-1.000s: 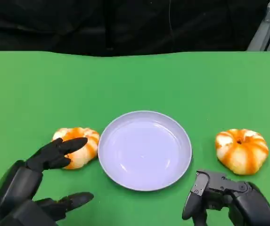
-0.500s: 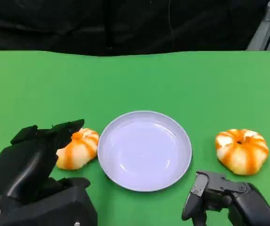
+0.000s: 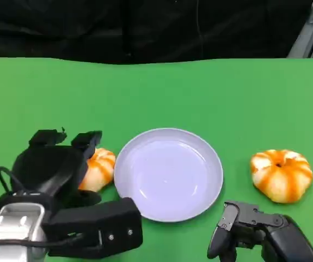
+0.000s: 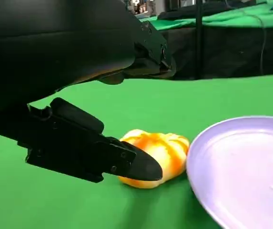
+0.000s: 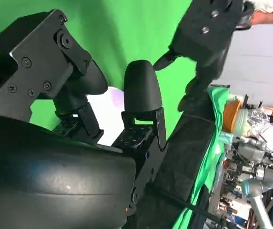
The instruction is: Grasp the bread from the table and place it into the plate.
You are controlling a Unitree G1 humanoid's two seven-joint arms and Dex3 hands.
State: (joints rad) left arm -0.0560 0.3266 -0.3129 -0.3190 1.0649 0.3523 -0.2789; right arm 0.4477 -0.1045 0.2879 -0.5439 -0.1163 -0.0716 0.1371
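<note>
No legible writing appears on the plate (image 3: pixel 169 173) or bread (image 3: pixel 99 169). Left hand (image 3: pixel 55 166) poised over the bread, fingers spread, holding nothing. Right hand (image 3: pixel 243 229) curled, empty.

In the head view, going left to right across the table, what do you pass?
Left hand → the bread beside it → plate → right hand → second bread.

Green table (image 3: pixel 161 90): lilac plate (image 3: pixel 169 173) centre; orange-striped bread (image 3: pixel 97 168) just left, second bread (image 3: pixel 281 174) well right.
</note>
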